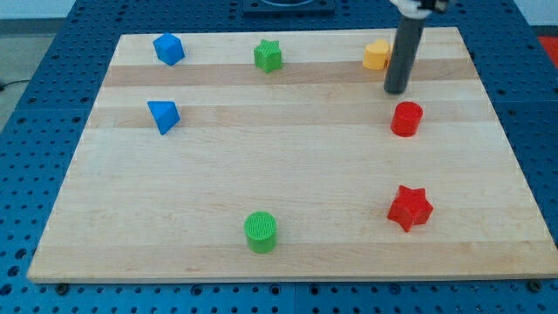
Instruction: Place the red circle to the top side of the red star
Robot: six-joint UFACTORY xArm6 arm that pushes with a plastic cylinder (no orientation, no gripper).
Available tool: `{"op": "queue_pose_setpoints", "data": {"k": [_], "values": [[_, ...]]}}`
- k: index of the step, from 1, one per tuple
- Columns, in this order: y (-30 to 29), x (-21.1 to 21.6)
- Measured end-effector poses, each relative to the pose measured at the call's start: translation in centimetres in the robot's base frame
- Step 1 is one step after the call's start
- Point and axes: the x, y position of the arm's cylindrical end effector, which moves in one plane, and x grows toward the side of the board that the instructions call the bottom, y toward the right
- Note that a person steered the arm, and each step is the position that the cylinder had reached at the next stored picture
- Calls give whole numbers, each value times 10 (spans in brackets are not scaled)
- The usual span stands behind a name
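End effector is just a bare rod, no jaws to spread or pinch; tip (397, 90) sits just above the red circle (406, 119) toward the view's top, near it, contact not clear. Circle is on the desk's (288, 166) right side, directly above the red star (410, 208), well apart. Likely already on the star's top side; maybe only needs a nudge down. Circle looks like a light, rigid plastic puck, should slide easily on wood and may spin off-line, so push through its centre from the top edge. Yellow block (377, 55) just left of rod. Green star (268, 56), blue blocks (168, 49), green circle (260, 232) well clear.
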Motion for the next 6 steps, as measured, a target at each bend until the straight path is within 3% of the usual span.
{"op": "queue_pose_setpoints", "data": {"k": [1,5,6], "values": [[-11,37],[85,97],[58,127]]}}
